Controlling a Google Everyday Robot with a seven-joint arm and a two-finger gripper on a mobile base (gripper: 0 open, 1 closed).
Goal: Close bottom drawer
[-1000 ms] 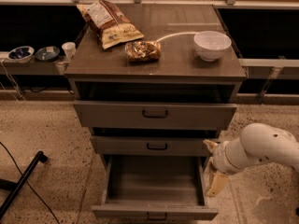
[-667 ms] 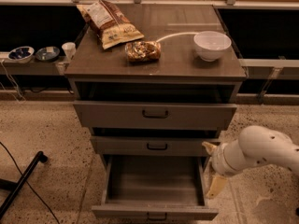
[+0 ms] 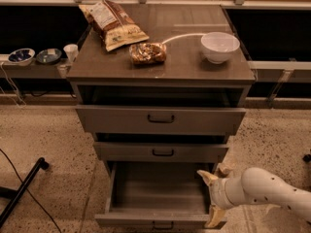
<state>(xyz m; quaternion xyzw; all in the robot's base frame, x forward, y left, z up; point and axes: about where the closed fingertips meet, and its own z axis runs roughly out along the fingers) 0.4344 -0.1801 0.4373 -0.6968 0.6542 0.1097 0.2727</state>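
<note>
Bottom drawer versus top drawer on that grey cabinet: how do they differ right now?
The bottom drawer is pulled far out, inside showing; the top drawer is barely out. The bottom drawer's front is narrower than the top drawer's. The gripper, open, sits by the bottom drawer's right wall, not the top drawer. Both are grey with small dark handles.

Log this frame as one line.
bottom drawer: pulled out, empty | gripper: open, by its right wall | status: not closed

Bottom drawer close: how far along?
Done: nothing yet; the bottom drawer is pulled far out, empty box showing. In hand: the end effector, fingers open, is at its right front corner. Left: push the front flush with the cabinet.
</note>
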